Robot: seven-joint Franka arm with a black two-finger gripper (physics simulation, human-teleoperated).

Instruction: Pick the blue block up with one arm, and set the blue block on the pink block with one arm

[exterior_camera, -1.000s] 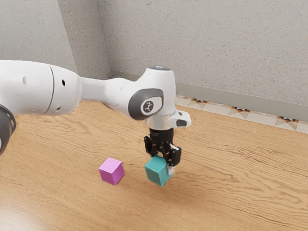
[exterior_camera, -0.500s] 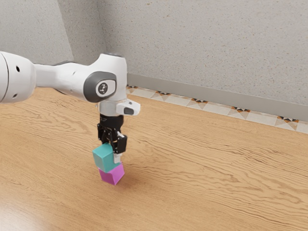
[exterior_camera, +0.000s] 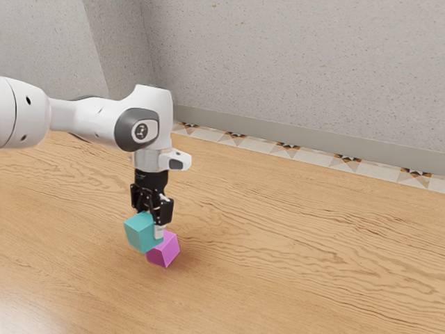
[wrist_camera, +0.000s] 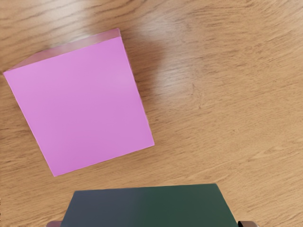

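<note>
Pincer (exterior_camera: pixel 156 223) is clamped on blue block (exterior_camera: pixel 139 232), just beside pink block (exterior_camera: pixel 165 252), not over it. Next job, I think: line it up on top.

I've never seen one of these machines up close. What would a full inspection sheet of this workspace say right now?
Surface: wooden table, light grain.
Job's things: blue block held in the claw, low beside the pink block, toward the exterior view's left, not on top of it; the pink block's top face is uncovered in the wrist view.
Clutter: nothing seen.
Grippers: claw shut on the blue block, pointing down.
Cables: nothing seen.
Surroundings: grey speckled wall, patterned tile strip at its foot.
</note>
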